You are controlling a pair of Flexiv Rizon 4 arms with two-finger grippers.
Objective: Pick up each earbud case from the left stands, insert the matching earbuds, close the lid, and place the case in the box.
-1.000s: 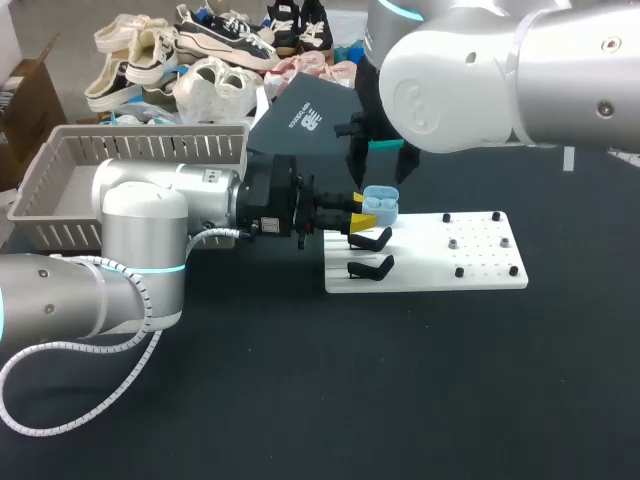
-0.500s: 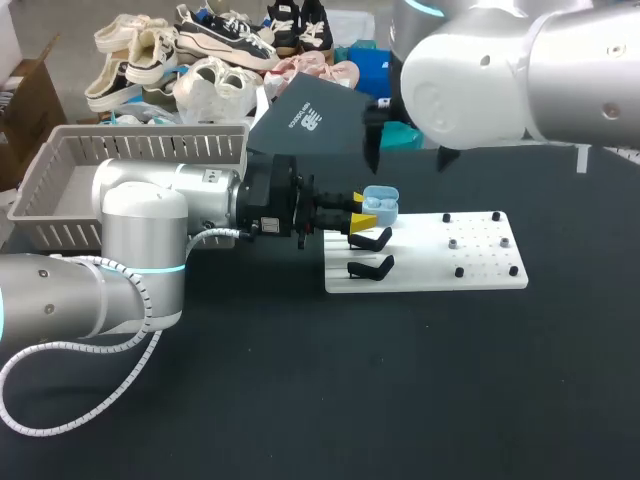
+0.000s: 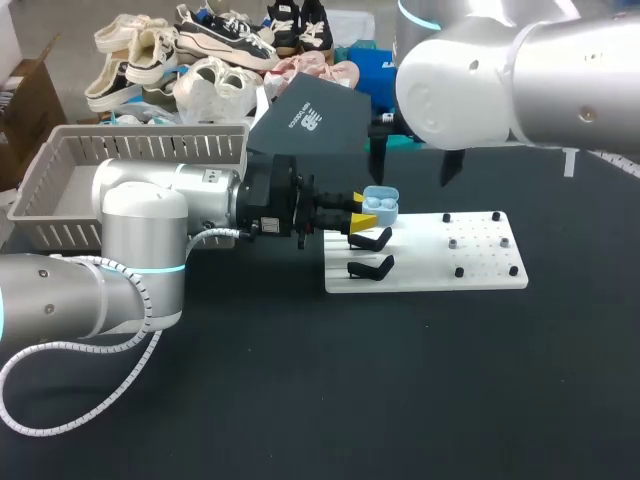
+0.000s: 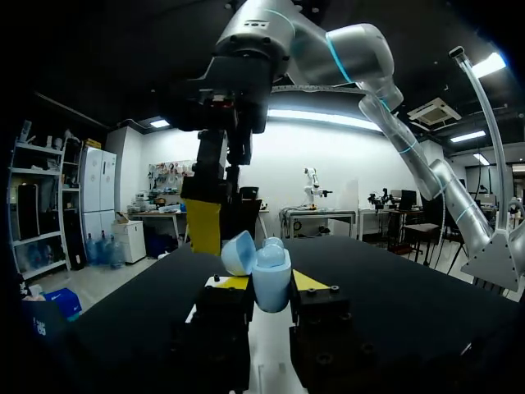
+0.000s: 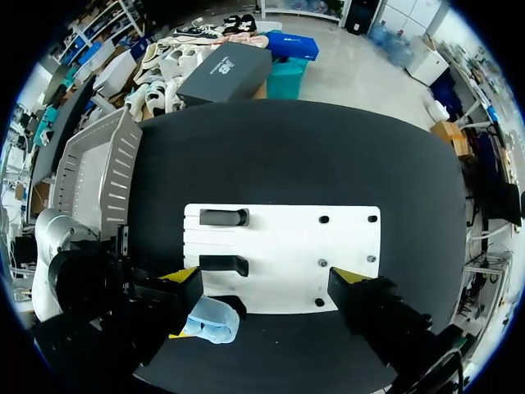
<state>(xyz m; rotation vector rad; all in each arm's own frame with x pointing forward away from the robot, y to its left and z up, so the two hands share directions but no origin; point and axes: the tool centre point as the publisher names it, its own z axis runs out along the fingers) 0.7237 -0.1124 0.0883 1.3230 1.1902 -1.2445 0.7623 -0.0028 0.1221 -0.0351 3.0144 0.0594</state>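
Observation:
A light blue earbud case [image 3: 381, 206] with its lid up is held over the white board's [image 3: 440, 270] left end, my left gripper [image 3: 358, 209] shut on it from the left. In the left wrist view the case [image 4: 271, 277] stands between my yellow tips, lid [image 4: 239, 252] tipped aside and rounded earbud shapes showing inside. My right gripper [image 3: 412, 163] hangs open and wide above and behind the case, holding nothing. From the right wrist view the case [image 5: 212, 320] lies below my right gripper [image 5: 267, 279], near one fingertip [image 5: 184, 277].
Two black stands [image 3: 369, 240] [image 3: 369, 267] sit at the board's left end, with small black pegs [image 3: 459, 272] to their right. A grey slatted basket [image 3: 60, 170] stands at the far left, behind my left arm. A dark box lid [image 3: 305, 120] lies at the table's back.
My right gripper has opened wide and drawn off to the right, away from the case. The left gripper and the case have stayed put.

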